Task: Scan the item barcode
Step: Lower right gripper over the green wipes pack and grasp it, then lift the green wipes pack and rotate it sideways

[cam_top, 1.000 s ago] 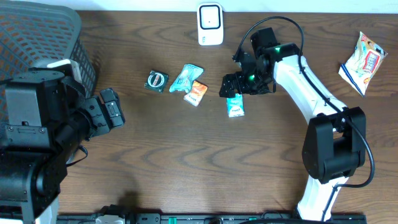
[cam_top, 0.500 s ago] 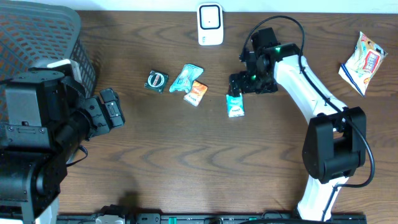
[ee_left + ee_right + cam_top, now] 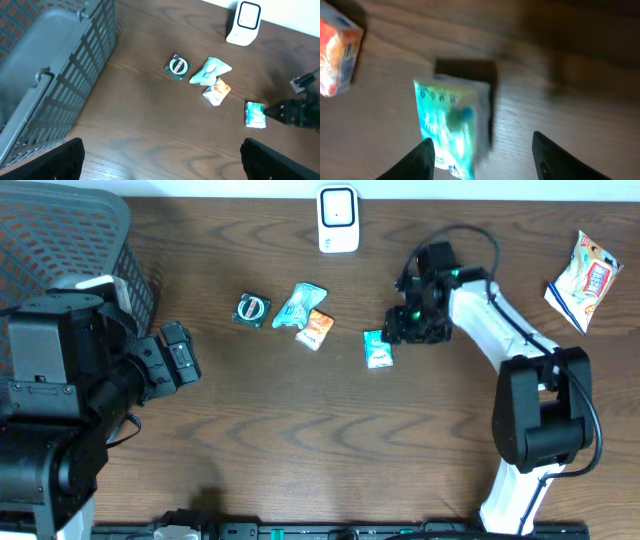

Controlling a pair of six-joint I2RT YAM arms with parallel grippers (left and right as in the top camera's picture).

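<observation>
Table point(image 3: 300, 430), packet point(image 3: 378, 349) by right end effector point(image 3: 483, 150)

Right arm point(image 3: 490, 320): glossy white tubular links, black joint housings, a thin black cable point(image 3: 465, 228) arching behind the right gripper point(image 3: 482, 152), small green lights point(image 3: 414, 313) beside it. Left arm point(image 3: 60, 370): boxy, matte black; the left gripper point(image 3: 160, 160) has rounded black fingers point(image 3: 65, 160).

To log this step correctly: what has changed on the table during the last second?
The right gripper slid to the right, from over the far end of the teal packet to its right edge, and its jaws look narrower. Nothing was grasped or released. The teal packet, the scanner and the left gripper stayed in place.
</observation>
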